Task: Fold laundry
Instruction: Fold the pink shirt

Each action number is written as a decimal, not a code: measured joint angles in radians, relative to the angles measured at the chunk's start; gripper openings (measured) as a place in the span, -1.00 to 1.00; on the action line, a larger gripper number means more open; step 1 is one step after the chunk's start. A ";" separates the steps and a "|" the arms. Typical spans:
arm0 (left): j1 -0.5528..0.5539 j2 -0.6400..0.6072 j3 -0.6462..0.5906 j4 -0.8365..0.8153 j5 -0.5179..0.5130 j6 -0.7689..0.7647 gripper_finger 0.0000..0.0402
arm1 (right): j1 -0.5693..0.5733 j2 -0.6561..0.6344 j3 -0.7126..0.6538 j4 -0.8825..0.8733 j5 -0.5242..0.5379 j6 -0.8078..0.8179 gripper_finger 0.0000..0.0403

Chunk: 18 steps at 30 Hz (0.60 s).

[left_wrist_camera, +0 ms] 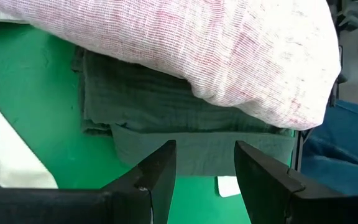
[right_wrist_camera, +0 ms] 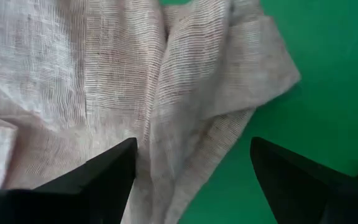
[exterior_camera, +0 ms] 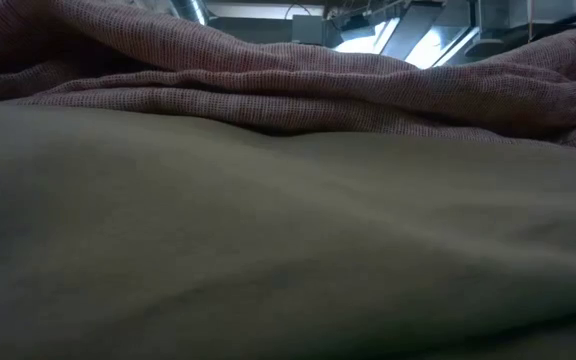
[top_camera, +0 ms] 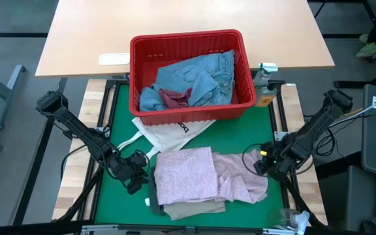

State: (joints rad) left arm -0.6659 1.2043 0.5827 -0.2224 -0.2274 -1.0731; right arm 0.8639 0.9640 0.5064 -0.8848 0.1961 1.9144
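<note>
Mottled pink top (top_camera: pixel 204 175), half-folded, near counter's front edge; right hand (top_camera: pixel 261 162) open beside its loose sleeve, left hand (top_camera: pixel 134 175) open, empty; risk: pinching one layer only, folds dragged apart.

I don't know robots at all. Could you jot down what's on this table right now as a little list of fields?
Surface: green table mat
Centre pile: mottled pink knit top, partly folded, lying over a folded dark green top and beige trousers
Basket: red plastic basket at the far side, holding light blue denim jeans
Bag: white cloth tote bag in front of the basket
Left gripper: open, facing the green top, holding nothing
Right gripper: open, at the pink top's loose edge
</note>
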 joint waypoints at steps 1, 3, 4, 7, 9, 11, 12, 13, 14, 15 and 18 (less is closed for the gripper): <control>0.000 0.000 0.000 0.000 0.000 -0.009 -0.23 | 0.000 0.019 0.000 0.012 0.011 0.000 0.55; 0.000 0.000 0.000 0.000 0.000 -0.025 -0.23 | 0.000 0.060 0.000 0.033 0.030 -0.005 0.55; 0.000 0.000 0.000 0.000 0.000 -0.025 -0.23 | 0.000 0.081 0.000 0.040 0.035 -0.003 0.55; 0.000 0.000 0.000 0.000 0.000 -0.026 -0.23 | 0.000 0.147 0.000 0.071 0.007 0.041 0.55; 0.000 0.000 0.000 0.000 0.000 -0.026 -0.23 | 0.000 0.191 0.000 0.097 -0.034 0.067 0.55; 0.000 0.000 0.000 0.000 0.000 -0.025 -0.23 | 0.000 0.235 0.000 0.139 -0.047 0.071 0.55; 0.000 0.000 0.000 0.000 0.000 -0.025 -0.23 | 0.000 0.256 0.004 0.150 -0.047 0.069 0.55; 0.000 0.000 0.000 0.000 0.000 -0.025 -0.23 | 0.000 0.275 0.005 0.163 -0.046 0.068 0.55; 0.000 0.000 0.000 0.000 0.000 -0.025 -0.23 | 0.000 0.292 0.004 0.178 -0.044 0.068 0.55; 0.000 0.000 0.000 0.000 0.000 -0.025 -0.23 | 0.000 0.308 0.005 0.189 -0.042 0.068 0.55; 0.000 0.000 0.000 -0.001 0.000 -0.025 -0.23 | 0.000 0.338 0.007 0.192 -0.034 0.081 0.55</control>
State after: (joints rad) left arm -0.6659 1.2045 0.5827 -0.2230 -0.2276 -1.0977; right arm 0.8639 1.3023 0.5133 -0.6926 0.1619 1.9958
